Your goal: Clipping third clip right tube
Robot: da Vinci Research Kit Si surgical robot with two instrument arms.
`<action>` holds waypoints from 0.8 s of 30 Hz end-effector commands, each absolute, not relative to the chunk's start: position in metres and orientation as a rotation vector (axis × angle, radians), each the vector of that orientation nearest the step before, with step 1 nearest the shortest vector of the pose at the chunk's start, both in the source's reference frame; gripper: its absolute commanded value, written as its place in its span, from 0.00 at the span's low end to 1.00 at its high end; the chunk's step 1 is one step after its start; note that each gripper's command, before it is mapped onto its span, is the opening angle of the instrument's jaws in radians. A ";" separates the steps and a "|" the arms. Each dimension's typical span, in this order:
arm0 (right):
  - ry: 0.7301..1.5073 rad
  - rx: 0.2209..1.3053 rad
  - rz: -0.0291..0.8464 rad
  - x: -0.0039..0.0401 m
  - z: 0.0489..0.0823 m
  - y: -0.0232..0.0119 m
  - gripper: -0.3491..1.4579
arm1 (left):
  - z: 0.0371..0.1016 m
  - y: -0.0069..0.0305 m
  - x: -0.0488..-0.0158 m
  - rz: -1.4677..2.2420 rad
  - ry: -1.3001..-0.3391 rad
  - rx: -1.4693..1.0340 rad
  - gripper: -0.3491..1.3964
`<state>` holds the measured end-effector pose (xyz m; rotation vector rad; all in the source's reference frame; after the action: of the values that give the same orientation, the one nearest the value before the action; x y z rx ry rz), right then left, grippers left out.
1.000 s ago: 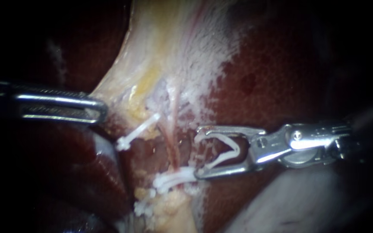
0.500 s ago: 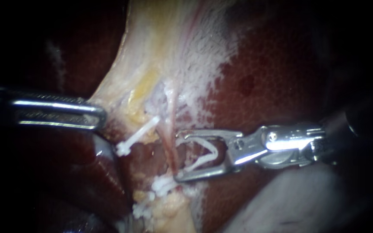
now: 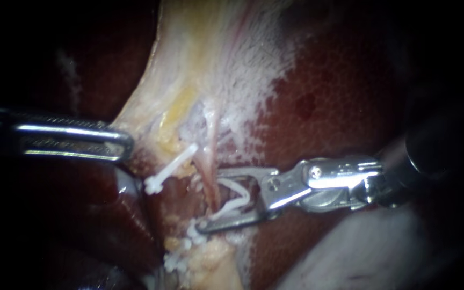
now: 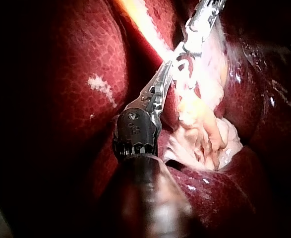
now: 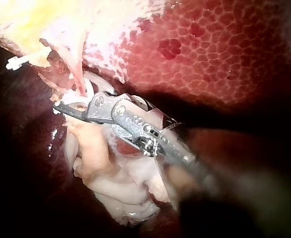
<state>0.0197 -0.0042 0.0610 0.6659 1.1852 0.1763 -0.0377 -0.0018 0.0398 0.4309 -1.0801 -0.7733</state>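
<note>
Over on the far left, left instrument (image 3: 125, 142) in from the edge, shaft level, jaws pressed together on the rim of the pale tissue (image 3: 189, 70), that sheet drawn taut toward the tip. Just right of the tip, slanted clip (image 3: 170, 166), white, closed, lying on a diagonal across the strand beside the right tube. Next along, right tube (image 3: 210, 161) itself: thin, pinkish, running down from the pale tissue and leading straight into the mouth of the other tool. Right at the foot of it, closed white clips (image 3: 193, 234), tucked just beneath the lower jaw tip, partly hidden by it. And now the business end: right instrument (image 3: 209, 200), in from the right, jaws spread wide yet gripping the open clip (image 3: 231, 207) from both sides, white legs splayed in a V, one along each jaw. Tube sitting between the jaw tips, at the mouth of the V, not yet squeezed; hard to tell whether touching either leg. Same story from the right wrist camera: tube coming down between the jaws, ahead of the hinge. Behind and beyond, dark red mottled liver (image 3: 339, 96), filling the right of the scene, glistening, well lit above the shaft.
</note>
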 end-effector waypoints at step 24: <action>1.174 0.642 0.251 0.0187 0.0597 -0.0023 0.10 | 0.0401 -0.0017 -0.0378 -0.773 -1.080 0.431 0.00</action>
<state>0.0185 -0.0023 0.0597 0.6398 1.1713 0.2552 -0.0378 -0.0017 0.0401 0.4310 -1.0802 -0.7731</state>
